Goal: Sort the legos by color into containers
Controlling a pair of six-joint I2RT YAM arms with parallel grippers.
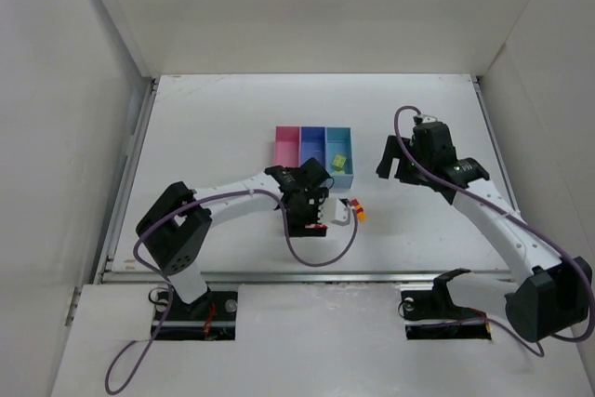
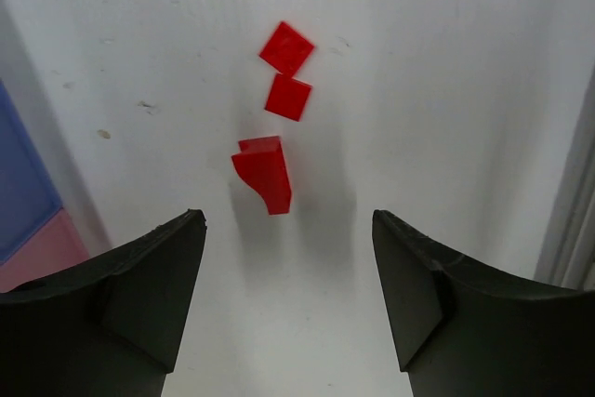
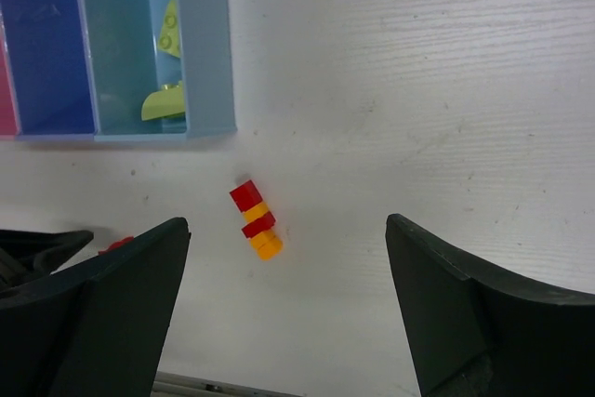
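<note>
1. The bins (image 1: 313, 129) sat mid-counter (image 1: 214, 109), joined in a row: pink, blue, pale blue.
2. Two green pieces (image 3: 164, 99) already lay in the pale-blue bin (image 3: 203, 44). The pink and blue bins looked empty in what showed of them.
3. Three red bricks (image 2: 286, 98) lay loose on the counter on the arm side of the bins, near the pink and blue ends. Two lay flat, and the third (image 2: 264, 174), a curved one, was nearest the left fingers.
4. A small stack (image 3: 257, 220) of red and orange-yellow bricks lay just off the pale-blue bin's near corner, apart from it.
5. The left fingers (image 2: 139, 304) were apart and empty, above the curved red brick.
6. The right fingers (image 3: 483, 323) were also wide apart and empty, aimed at the stack from beside the bins.
7. Step in hand, as I judged it: green was done and red was next, with the left arm lined up for a pick.
8. The next move called for lowering the left fingers around the curved brick, centring it between them, closing, then carrying it to one bin, probably the pink.
9. The stack would need splitting by colour before binning.
</note>
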